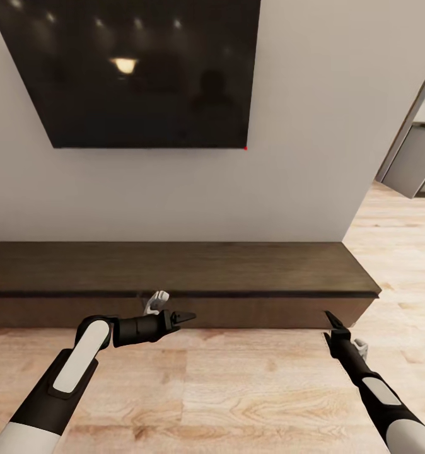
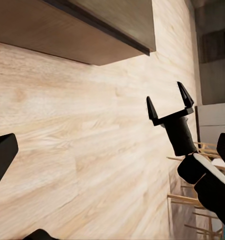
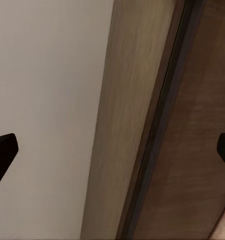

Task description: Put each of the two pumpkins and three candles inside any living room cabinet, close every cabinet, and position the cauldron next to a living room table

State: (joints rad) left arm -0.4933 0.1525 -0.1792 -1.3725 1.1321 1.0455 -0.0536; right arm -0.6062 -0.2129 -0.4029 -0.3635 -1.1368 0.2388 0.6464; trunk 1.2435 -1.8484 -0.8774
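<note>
The long, low dark brown cabinet runs along the wall, and its plain fronts look closed. My left gripper hovers just in front of the cabinet's middle, pointing right, open and empty. My right gripper stands near the cabinet's right end, aimed at its front, open with nothing between its fingers. The left wrist view shows the cabinet's end corner above the floor and the right gripper with spread fingers. The right wrist view looks along the cabinet's top edge and front. The pumpkins, candles, cauldron and table are out of view.
A large dark TV hangs on the pale wall above the cabinet. Light wood floor stretches in front of me. At the right a doorway opens toward grey kitchen cabinets.
</note>
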